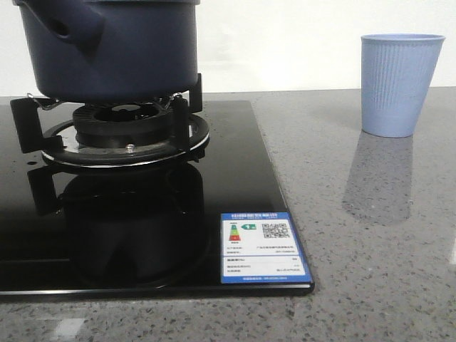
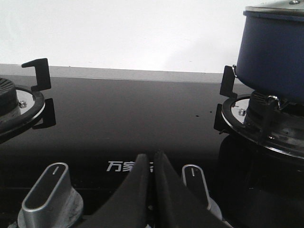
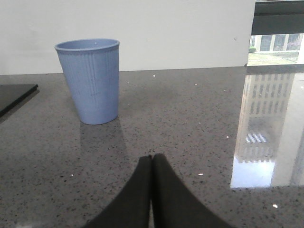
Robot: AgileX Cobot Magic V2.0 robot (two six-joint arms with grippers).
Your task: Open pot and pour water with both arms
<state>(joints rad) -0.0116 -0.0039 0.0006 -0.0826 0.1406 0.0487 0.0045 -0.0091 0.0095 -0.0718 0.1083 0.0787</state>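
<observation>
The dark navy pot (image 1: pixel 114 43) sits on the burner grate (image 1: pixel 121 128) of the black glass stove, its thick side handle (image 1: pixel 68 28) pointing toward the front left. In the left wrist view the pot (image 2: pixel 273 52) shows a metal rim at its top, which the frame cuts off. A light blue ribbed cup (image 1: pixel 399 84) stands upright on the grey counter at the right; the cup (image 3: pixel 91 80) appears in the right wrist view too. My left gripper (image 2: pixel 149 156) hangs shut over the stove's knobs, empty. My right gripper (image 3: pixel 152 157) is shut above the counter, short of the cup.
The black stove top (image 1: pixel 235 185) carries an energy label (image 1: pixel 262 248) near its front right corner. Two silver knobs (image 2: pixel 50 192) (image 2: pixel 197 183) flank my left fingers. A second burner (image 2: pixel 19 99) sits on the stove's far side from the pot. A white wall runs behind the counter.
</observation>
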